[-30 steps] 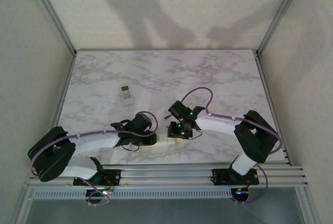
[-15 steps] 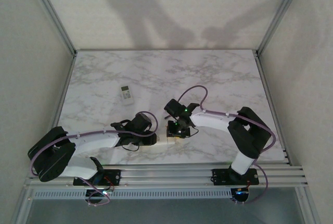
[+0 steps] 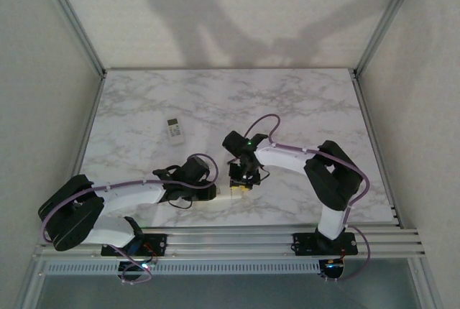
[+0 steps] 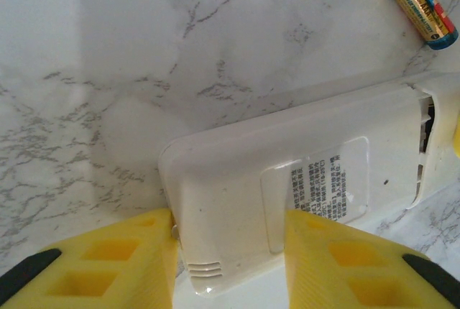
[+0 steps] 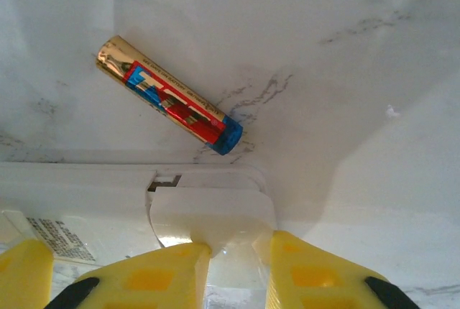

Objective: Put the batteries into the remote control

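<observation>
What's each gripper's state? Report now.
Left gripper: closed on the remote.
Right gripper: straddling the remote's white cover; grip cannot be told.

Down at the right gripper (image 5: 237, 251): a gold, red and blue cylindrical battery (image 5: 169, 95) lies flat on the white grey-veined marble tabletop (image 5: 345, 50). It's slanted, with its blue end just beside the long white plastic remote control (image 5: 86, 194). The yellow fingertips (image 5: 162, 273) flank a rounded white plastic tab (image 5: 212, 215) at the remote's edge, jaws narrow. Whether they're pinching it is unclear.
</observation>
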Motion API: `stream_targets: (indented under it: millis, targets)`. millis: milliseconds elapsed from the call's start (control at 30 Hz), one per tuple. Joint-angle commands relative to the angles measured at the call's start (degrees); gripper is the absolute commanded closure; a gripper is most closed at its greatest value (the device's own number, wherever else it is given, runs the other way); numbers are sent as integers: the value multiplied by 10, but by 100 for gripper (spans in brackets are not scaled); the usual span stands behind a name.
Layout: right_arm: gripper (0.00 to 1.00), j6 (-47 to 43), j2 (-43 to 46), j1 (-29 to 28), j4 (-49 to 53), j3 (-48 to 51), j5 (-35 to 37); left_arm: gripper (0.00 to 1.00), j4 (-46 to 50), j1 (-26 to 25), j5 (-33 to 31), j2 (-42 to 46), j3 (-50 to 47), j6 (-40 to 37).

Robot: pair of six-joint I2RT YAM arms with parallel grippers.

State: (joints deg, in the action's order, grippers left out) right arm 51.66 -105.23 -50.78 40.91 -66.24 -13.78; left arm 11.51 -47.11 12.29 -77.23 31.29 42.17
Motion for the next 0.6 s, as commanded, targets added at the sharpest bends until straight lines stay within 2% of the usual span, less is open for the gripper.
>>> stream_targets:
  millis: [0, 300, 567]
  targets:
    - [77, 57, -127, -23, -241, 20, -30, 60, -39, -6, -49, -28, -15, -18]
    - [76, 159, -136, -26, -406, 35, -141, 60, -43, -6, -62, -44, 0, -26]
    - [74, 104, -43, -45, -321, 44, -143, 60, -54, -6, -68, -66, 20, -27]
